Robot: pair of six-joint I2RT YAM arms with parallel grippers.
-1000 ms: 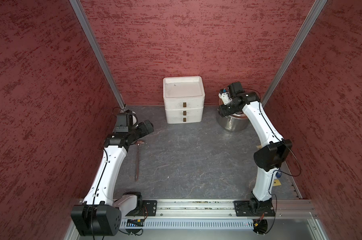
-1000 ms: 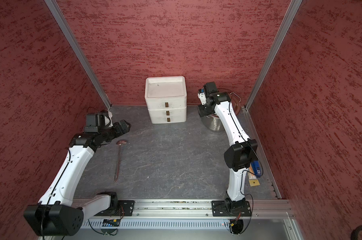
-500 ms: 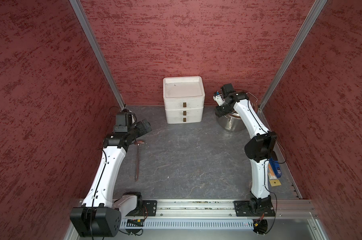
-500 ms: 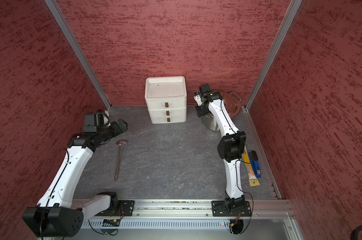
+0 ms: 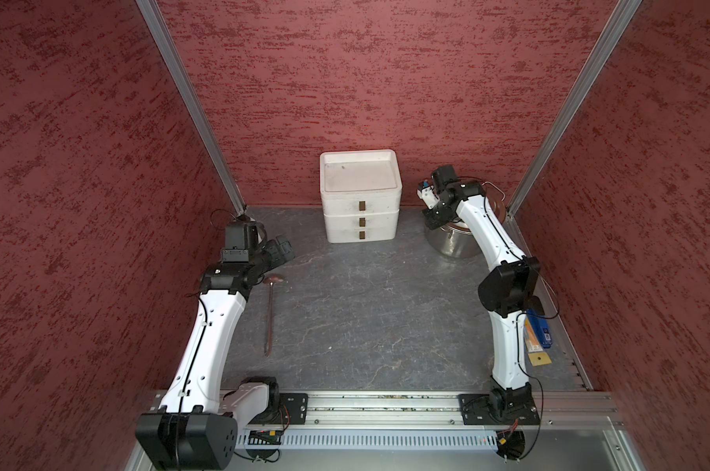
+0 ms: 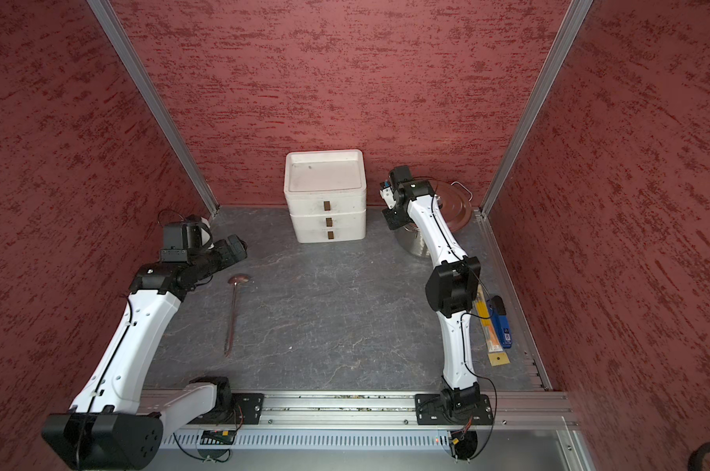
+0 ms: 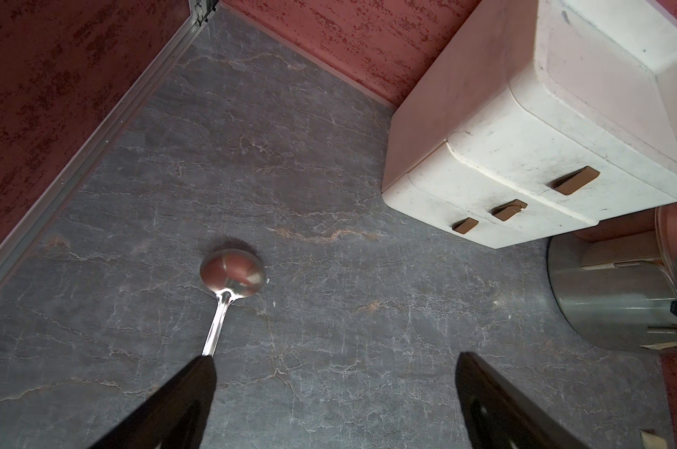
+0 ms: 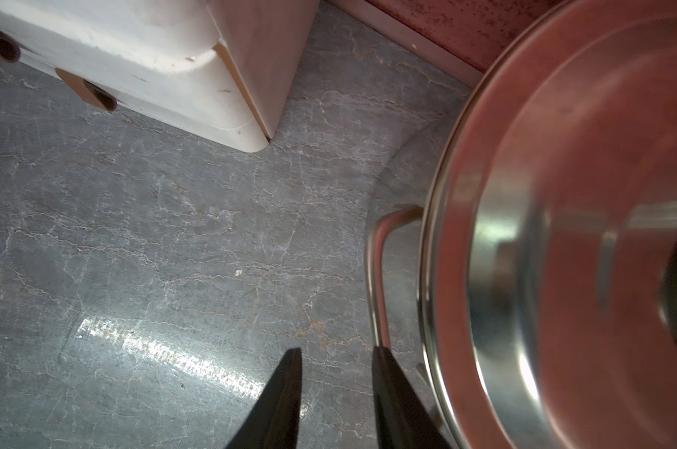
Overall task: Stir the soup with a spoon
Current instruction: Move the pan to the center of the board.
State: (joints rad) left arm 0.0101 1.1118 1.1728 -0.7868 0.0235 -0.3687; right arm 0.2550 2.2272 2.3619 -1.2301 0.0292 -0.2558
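- i judged the spoon (image 5: pixel 269 316) to be stiff metal all through and fairly light, so it should not flex in a grip. its polished shaft looked slippery, and because it lay flat there was little room to get a finger under it.
- the best hold, i reckoned, was a pinch across the thin handle at its middle or a little toward the tail end. that would leave enough length for the bowl to reach down into the pot (image 5: pixel 453 244).
- it looked slender and long-handled. it was brownish where it mirrored the red walls and silvery along the neck in the left wrist view, with a small rounded bowl.
- it lay flat on the grey surface (image 5: pixel 365 306), bowl toward the back wall and handle running toward the front. it was just beside my left arm and well apart from the pot.
- my left hand (image 7: pixel 335 361) was spread wide and empty, above the surface near the bowl end. one fingertip crossed the handle in the wrist view, though i could not tell if it touched.
- my right hand (image 8: pixel 336 352) had its jaws drawn near each other, with a narrow gap and nothing between them. it was just beside the pot's side handle (image 8: pixel 375 272).
- the lid (image 8: pixel 562 175) sat on the pot, so no soup showed.
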